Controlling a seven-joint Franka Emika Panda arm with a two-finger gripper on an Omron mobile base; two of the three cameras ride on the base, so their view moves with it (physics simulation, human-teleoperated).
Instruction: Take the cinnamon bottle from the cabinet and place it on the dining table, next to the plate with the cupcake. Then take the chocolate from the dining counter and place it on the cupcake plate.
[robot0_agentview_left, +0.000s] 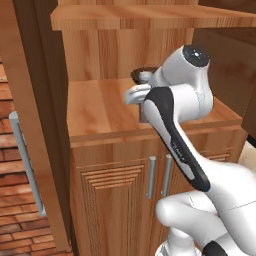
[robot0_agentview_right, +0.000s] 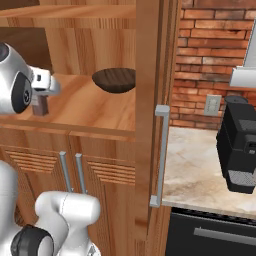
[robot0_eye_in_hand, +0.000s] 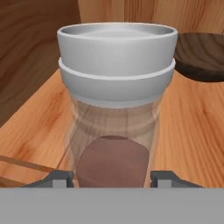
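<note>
The cinnamon bottle, a clear jar with a grey cap and brown powder at its base, is held upright in my gripper, off the cabinet's open shelf at its front edge. It is very close in the hand view. My gripper is closed on the jar's base, with one fingertip at its left and the other at its right. In the right base view the jar sits just under my hand. From the left base my arm hides most of the jar.
A dark wooden bowl rests on the open shelf, behind and to the right of the jar. The cabinet's upright side panel bounds the niche on the right. Beyond it, a black coffee machine stands on a marble counter.
</note>
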